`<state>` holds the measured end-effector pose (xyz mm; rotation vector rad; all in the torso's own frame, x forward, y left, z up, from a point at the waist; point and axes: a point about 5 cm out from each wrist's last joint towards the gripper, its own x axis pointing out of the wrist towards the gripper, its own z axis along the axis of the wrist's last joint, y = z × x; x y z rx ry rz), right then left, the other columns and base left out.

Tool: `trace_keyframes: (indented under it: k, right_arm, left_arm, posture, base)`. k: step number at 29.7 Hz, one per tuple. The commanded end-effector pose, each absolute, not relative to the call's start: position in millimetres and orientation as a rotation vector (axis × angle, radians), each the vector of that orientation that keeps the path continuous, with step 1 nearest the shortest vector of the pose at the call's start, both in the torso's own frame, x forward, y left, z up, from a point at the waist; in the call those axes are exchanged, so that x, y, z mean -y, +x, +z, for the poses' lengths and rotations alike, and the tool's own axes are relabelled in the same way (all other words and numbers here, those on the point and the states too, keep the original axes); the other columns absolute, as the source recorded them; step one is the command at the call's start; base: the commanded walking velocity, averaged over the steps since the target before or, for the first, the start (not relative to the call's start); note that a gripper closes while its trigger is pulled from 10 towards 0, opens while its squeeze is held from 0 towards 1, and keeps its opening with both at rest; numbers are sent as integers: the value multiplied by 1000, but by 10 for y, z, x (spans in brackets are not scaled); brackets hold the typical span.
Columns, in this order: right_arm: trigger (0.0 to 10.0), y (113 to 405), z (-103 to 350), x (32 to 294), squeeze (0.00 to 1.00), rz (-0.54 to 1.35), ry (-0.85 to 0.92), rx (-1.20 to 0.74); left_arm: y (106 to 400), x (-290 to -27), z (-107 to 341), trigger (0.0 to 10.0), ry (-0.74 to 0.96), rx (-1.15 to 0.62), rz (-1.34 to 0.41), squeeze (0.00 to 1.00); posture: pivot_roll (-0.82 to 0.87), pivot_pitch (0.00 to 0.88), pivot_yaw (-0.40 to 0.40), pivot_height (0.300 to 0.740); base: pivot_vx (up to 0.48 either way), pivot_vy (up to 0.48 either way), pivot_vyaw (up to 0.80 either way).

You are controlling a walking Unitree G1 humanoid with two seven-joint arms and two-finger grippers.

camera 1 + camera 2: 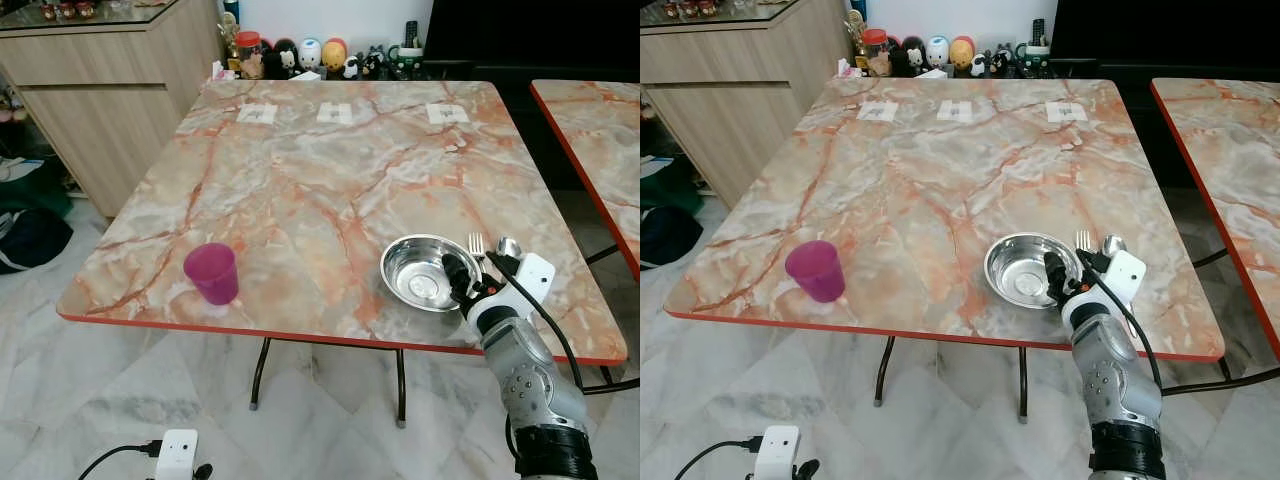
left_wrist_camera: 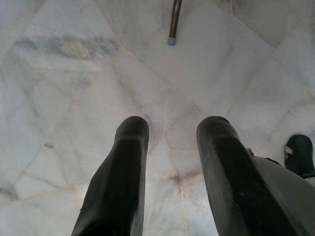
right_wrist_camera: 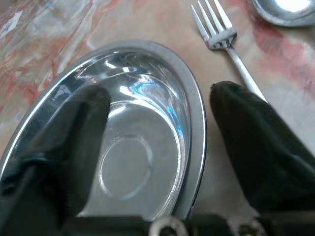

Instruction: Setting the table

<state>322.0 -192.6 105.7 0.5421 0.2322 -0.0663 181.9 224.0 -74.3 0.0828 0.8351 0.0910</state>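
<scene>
Now the right gripper straddles the steel bowl's right rim, fingers spread, unclenched; fork lies just right, handle pointing near

Bright, even, soft light; head views are sharp, with faint shadows under the cup. Glare streaks the bowl. Close up, both wrist views' fingers show clearly.
</scene>
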Motion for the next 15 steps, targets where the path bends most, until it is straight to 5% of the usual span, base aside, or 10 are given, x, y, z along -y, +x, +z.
trace_keyframes:
  k: [1, 3, 5, 6, 8, 9, 11, 12, 13, 15]
  right_arm:
    - [0, 3196, 982, 1908, 0, -71, 569, -272]
    - [10000, 3199, 968, 1880, 0, -64, 569, -284]
    - [10000, 3200, 964, 1873, 0, -63, 570, -288]
    - [4824, 3202, 962, 1870, 0, -63, 573, -290]
    - [4824, 3203, 962, 1869, 0, -63, 574, -291]
    - [0, 3204, 962, 1869, 0, -63, 575, -291]
    - [0, 3205, 961, 1868, 0, -64, 577, -291]
    - [863, 3206, 962, 1866, 0, -64, 578, -292]
    - [0, 3208, 967, 1862, 0, -61, 582, -288]
    - [0, 3212, 974, 1858, 0, -59, 585, -283]
  left_arm:
    - [1765, -2256, -764, 10000, 93, -847, 96, 0]
    - [1765, -2258, -763, 10000, 95, -846, 95, 0]
    - [1765, -2259, -763, 10000, 97, -846, 95, 0]
    - [1766, -2261, -762, 10000, 98, -846, 95, 0]
    - [1767, -2261, -762, 10000, 98, -846, 96, 0]
    - [1767, -2261, -762, 10000, 99, -846, 95, 0]
    - [1768, -2262, -762, 10000, 99, -847, 95, 0]
    - [1768, -2264, -762, 10000, 99, -848, 95, 0]
    - [1768, -2264, -762, 10000, 100, -848, 95, 0]
    - [1767, -2263, -763, 10000, 101, -850, 94, 0]
  posture:
    - [-43, 83, 32, 740]
    - [-42, 82, 32, 740]
    - [-42, 81, 32, 740]
    - [-39, 78, 32, 740]
    - [-39, 78, 32, 740]
    - [-39, 77, 32, 740]
    - [-39, 77, 32, 740]
    - [-39, 76, 32, 740]
    - [-39, 76, 32, 740]
    - [-39, 75, 31, 740]
  base:
    - [0, 0, 0]
    - [0, 0, 0]
    - [0, 0, 0]
    - [0, 0, 0]
    - [0, 0, 0]
    - [0, 0, 0]
    - [0, 0, 0]
    - [0, 0, 0]
    - [0, 0, 0]
    - [0, 0, 0]
